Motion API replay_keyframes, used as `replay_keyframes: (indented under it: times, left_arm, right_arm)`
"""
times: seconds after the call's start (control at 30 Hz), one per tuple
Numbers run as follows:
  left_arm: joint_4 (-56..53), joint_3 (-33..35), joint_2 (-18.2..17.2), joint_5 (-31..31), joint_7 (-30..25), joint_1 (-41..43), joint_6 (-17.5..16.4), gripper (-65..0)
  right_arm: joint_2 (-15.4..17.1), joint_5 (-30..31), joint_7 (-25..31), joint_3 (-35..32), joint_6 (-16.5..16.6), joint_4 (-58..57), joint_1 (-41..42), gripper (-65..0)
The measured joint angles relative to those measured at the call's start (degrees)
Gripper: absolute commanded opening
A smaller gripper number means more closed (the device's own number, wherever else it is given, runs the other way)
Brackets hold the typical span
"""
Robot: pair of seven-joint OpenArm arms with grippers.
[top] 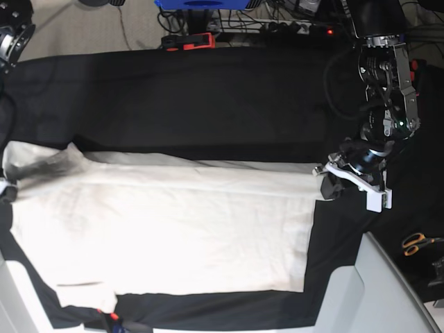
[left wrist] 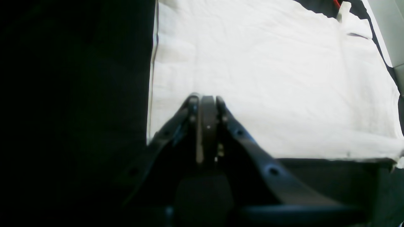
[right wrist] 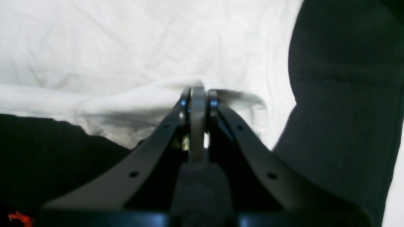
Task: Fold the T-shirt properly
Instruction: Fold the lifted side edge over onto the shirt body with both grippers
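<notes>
The cream T-shirt (top: 173,222) lies on the black cloth (top: 208,104) with its far side lifted between my grippers, hem toward the base view's right. My left gripper (top: 326,182) sits at the hem's far corner. In the left wrist view this left gripper (left wrist: 207,98) is shut, its tips pinching the T-shirt's raised far side at the hem corner. In the right wrist view my right gripper (right wrist: 198,90) is shut on a raised, bunched fold of the T-shirt (right wrist: 126,47). That fold is at the sleeve end, at the base view's left edge.
Orange-handled scissors (top: 416,243) lie on the black cloth at the right. A grey table edge (top: 374,291) runs along the bottom right. Cables and a red tool (top: 187,41) sit beyond the cloth's far side.
</notes>
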Motion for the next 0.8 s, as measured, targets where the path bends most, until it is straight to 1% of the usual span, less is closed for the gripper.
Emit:
replay_keyframes:
  times: [0.13,0.33,0.37,0.4,0.47,0.5,0.6,0.67,0.73,0.8]
  left_arm:
    - [-1.33,0.00,-0.13,-0.04,-0.11,-1.36,-0.04,-65.0]
    - [-7.43,0.33,-0.52,0.35,-0.02,-5.38,0.11,-65.0]
    - [-8.39,1.36,-0.98,1.38,-0.07,-6.14,0.15,-65.0]
    - [-9.25,2.99,-1.60,3.65,-0.04,-7.06,0.28,-65.0]
    - [-10.21,5.42,-1.40,6.14,-0.07,-8.57,0.55,-65.0]
    - [-10.47,6.16,-0.98,7.15,-0.26,-9.07,-0.09,-65.0]
    - [-11.74,6.80,-0.31,7.93,-0.24,-9.60,-0.07,-65.0]
    - [-12.31,6.56,-0.55,8.63,-0.22,-9.66,-0.02,-65.0]
    - [-12.48,6.27,-1.01,8.66,-0.26,-9.77,0.17,-65.0]
    - [-12.79,6.21,-1.20,8.61,-0.24,-9.99,0.15,-65.0]
  right_arm:
    - [-0.48,0.55,2.97,-1.11,0.04,-3.72,0.48,-64.8]
    - [0.26,-0.04,5.70,-1.49,-0.02,-8.35,1.51,-64.8]
    - [0.39,-0.13,6.43,-2.73,-0.02,-8.96,1.66,-64.8]
    - [0.59,-0.22,7.37,-4.04,-0.22,-9.70,1.79,-64.8]
    - [0.61,0.02,9.49,-6.21,-0.22,-10.73,1.97,-64.8]
    - [0.61,0.46,10.21,-6.97,0.07,-11.45,2.23,-64.8]
    - [0.83,-0.02,10.91,-7.48,-0.20,-14.32,3.45,-64.8]
    - [0.90,0.00,12.46,-7.48,-0.24,-15.21,3.50,-64.8]
    - [0.81,-0.24,12.83,-7.50,-0.24,-15.91,3.89,-64.8]
    - [1.05,-0.26,13.20,-9.60,-0.24,-16.65,4.87,-64.8]
